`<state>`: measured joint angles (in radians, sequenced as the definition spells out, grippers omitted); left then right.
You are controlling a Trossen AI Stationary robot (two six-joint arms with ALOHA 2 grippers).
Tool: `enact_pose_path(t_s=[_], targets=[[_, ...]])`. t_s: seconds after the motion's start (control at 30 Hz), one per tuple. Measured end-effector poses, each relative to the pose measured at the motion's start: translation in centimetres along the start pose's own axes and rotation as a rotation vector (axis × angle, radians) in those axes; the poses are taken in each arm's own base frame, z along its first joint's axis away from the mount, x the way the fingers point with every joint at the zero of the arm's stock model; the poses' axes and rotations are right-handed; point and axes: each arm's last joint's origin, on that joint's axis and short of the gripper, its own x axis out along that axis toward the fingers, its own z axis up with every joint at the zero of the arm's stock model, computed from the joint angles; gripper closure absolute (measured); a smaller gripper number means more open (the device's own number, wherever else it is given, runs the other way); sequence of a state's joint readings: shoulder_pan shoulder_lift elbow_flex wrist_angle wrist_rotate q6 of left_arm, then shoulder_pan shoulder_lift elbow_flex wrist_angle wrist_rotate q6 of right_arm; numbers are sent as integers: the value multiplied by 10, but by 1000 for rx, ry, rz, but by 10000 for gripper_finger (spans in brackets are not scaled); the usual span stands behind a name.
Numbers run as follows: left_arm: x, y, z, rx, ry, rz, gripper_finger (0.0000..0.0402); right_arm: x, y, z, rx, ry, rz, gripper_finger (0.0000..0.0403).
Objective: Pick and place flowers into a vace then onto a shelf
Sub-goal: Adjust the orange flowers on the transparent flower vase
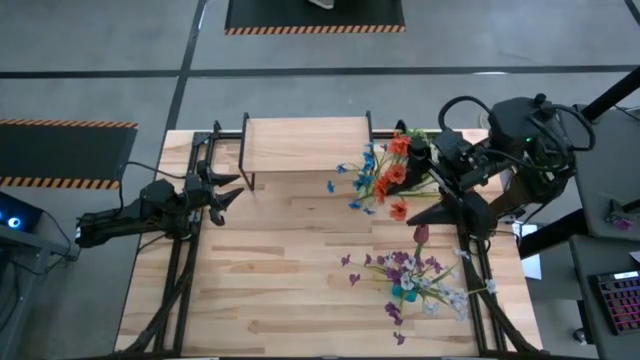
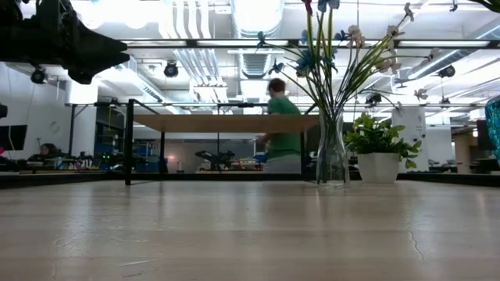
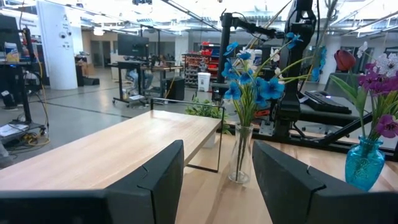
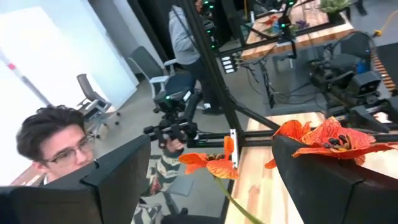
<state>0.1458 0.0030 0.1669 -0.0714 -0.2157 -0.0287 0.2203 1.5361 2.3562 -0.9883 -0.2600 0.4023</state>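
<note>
Currently right gripper [image 1: 440,185] is held wide open among orange flowers [image 1: 395,180] just beside shelf [image 1: 305,143], nothing gripped; stems should be pinched low. Left gripper [image 1: 222,190], part open, empty, is parked beside shelf's other end.

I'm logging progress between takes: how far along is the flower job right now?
Partly done: blue flowers stand in a clear vase, purple ones in a blue vase, both on the table. In hand: the open right gripper is at the orange flowers. Left: the shelf holds nothing yet; the left gripper waits open beside it.
</note>
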Motion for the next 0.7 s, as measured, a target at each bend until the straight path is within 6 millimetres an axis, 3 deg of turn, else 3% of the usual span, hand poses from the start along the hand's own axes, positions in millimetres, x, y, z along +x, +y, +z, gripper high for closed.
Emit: enact_pose_path(t_s=[0.7], targets=[[0, 0, 0, 0, -1, 1, 226, -6, 17, -12, 108, 87, 49, 74]])
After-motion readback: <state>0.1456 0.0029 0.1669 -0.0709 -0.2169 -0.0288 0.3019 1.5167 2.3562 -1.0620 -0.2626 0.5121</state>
